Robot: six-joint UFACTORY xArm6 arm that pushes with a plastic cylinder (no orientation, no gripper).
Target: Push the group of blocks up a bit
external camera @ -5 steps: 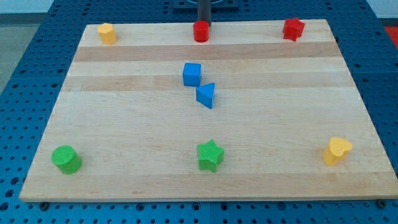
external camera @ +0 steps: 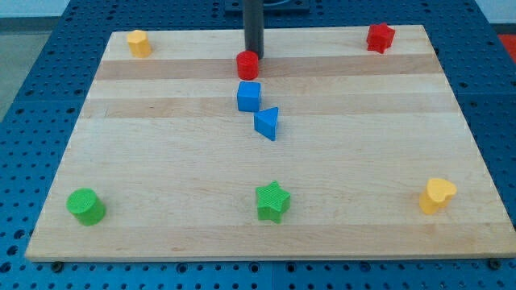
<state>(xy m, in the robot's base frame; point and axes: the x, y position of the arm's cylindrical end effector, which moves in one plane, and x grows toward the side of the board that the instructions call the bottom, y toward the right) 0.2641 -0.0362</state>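
A red cylinder [external camera: 247, 64] stands just above a blue cube [external camera: 249, 96] near the board's middle top. A blue triangular block [external camera: 268, 123] lies just below and right of the cube. The three form a close group. My tip [external camera: 255, 55] is at the red cylinder's upper right edge, touching or nearly touching it; the dark rod rises from there to the view's top.
A yellow block [external camera: 139, 43] sits at the top left corner and a red star-like block [external camera: 380, 37] at the top right. A green cylinder [external camera: 85, 205], a green star [external camera: 272, 201] and a yellow heart [external camera: 437, 195] line the board's [external camera: 161, 161] bottom.
My tip has moved down the board and pushed the red cylinder down and slightly left, from the top edge to just above the blue cube. The other blocks have not moved.
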